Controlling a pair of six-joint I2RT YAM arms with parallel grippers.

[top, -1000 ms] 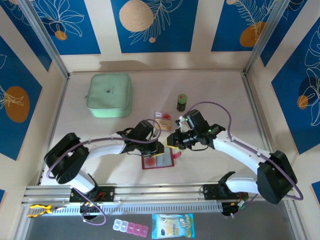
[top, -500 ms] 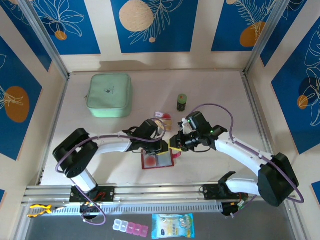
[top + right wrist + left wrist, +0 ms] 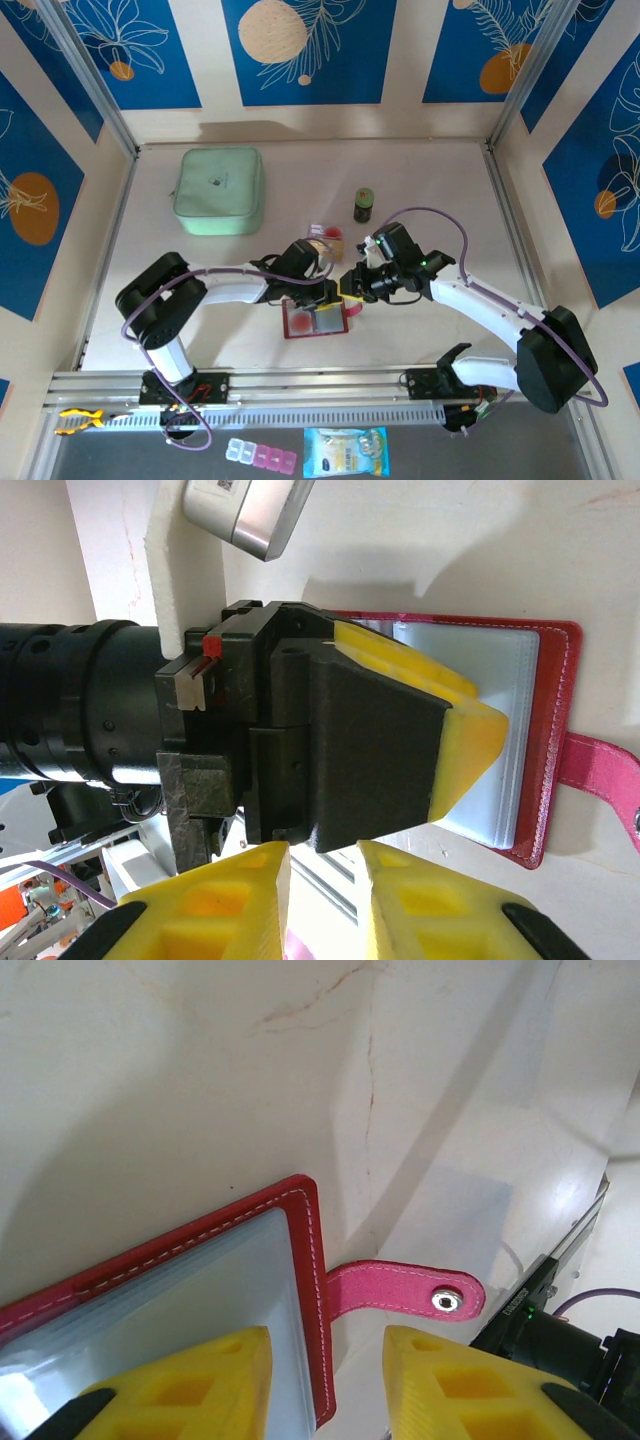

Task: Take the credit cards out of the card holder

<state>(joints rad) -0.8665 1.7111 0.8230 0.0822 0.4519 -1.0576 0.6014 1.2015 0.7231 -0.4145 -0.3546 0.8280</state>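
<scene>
The dark-red card holder [image 3: 318, 321] lies open on the table, clear sleeves up. My left gripper [image 3: 326, 294] is over its right edge. In the left wrist view the jaws are open [image 3: 327, 1380]: one pad hangs over the clear sleeves [image 3: 180, 1310], the other over bare table, with the pink snap tab [image 3: 400, 1295] just beyond. My right gripper [image 3: 352, 287] hovers close beside it, slightly open [image 3: 325, 880] with nothing in the gap. From there I see the left fingers [image 3: 470, 742] against the card holder [image 3: 558, 680]. A small stack of tan and red credit cards [image 3: 325, 238] lies behind both grippers.
A mint-green pouch [image 3: 220, 190] sits at the back left and a small dark can [image 3: 364, 204] stands behind the cards. A pill organiser [image 3: 262, 455] and a packet [image 3: 345, 450] lie below the near rail. Bare table spreads right of the can.
The left jaws have opened a little and the left arm's base and elbow swung right. The right gripper dropped slightly down and right, closer to the card holder's edge.
</scene>
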